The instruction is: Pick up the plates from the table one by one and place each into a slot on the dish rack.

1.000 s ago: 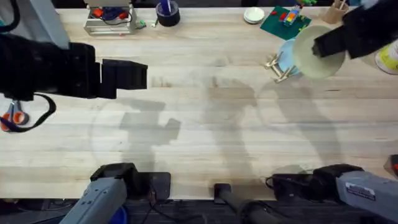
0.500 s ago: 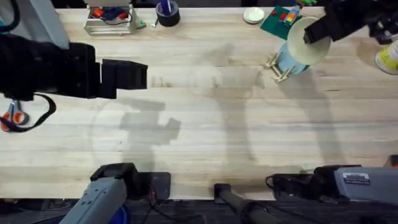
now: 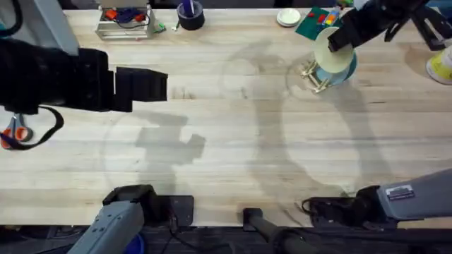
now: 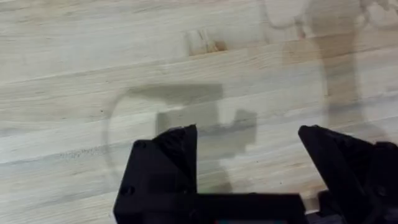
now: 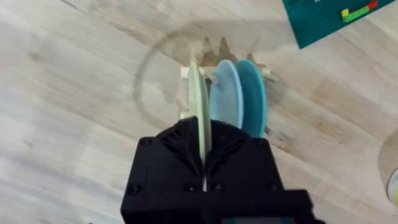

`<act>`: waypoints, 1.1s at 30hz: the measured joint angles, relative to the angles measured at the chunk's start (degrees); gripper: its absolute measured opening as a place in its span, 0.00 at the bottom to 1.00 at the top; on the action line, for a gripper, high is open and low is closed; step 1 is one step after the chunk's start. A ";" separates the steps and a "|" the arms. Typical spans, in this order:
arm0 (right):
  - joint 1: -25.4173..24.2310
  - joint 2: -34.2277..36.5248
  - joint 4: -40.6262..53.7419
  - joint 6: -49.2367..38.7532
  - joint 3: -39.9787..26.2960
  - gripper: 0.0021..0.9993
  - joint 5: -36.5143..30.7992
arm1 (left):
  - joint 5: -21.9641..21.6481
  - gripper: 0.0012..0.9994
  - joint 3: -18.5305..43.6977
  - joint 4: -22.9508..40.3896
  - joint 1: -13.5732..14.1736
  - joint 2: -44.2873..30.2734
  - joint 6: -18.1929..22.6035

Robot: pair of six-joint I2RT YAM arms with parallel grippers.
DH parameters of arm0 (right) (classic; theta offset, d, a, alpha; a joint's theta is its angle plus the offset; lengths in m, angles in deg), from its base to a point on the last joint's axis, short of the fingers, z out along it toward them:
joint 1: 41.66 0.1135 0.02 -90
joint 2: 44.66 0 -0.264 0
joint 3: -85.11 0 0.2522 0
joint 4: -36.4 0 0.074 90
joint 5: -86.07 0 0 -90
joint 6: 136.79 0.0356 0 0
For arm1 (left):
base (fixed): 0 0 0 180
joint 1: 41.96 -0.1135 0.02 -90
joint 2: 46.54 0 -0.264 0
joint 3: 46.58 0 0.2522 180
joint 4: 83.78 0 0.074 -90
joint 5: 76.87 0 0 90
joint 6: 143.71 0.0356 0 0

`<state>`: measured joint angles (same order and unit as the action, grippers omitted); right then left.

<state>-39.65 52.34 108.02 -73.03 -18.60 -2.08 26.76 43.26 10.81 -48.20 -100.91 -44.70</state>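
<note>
My right gripper (image 3: 337,41) is shut on the rim of the pale cream-yellow plate (image 3: 329,52). It holds the plate upright over the dish rack (image 3: 315,76) at the table's far right. In the right wrist view the cream plate (image 5: 198,115) stands edge-on next to a light blue plate (image 5: 225,93) and a teal plate (image 5: 252,93), both upright in the rack (image 5: 186,73). Whether the cream plate rests in a slot is hidden by the gripper (image 5: 204,146). My left gripper (image 3: 152,86) hangs open above the bare table (image 4: 93,74) at the left, its fingers (image 4: 171,155) wide apart.
Along the far edge stand a wire-framed metal tray (image 3: 123,22), a dark tape roll (image 3: 191,14), a small white dish (image 3: 288,17) and a green mat (image 3: 319,27) with toy bricks. Orange scissors (image 3: 15,131) lie at the left edge. A yellow-labelled container (image 3: 441,67) sits at the right edge.
My right gripper has carried the cream plate leftward and away from the bases, and the plate has come down over the rack beside the blue plates. The left arm has not moved.
</note>
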 joint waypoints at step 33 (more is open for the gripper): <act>-2.68 4.16 -0.48 -2.39 -0.35 0.03 0.60 | 0.00 1.00 0.00 -0.02 0.00 0.00 0.00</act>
<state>-42.32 56.50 107.54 -75.42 -18.94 -1.49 26.76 43.26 10.79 -48.20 -100.91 -44.70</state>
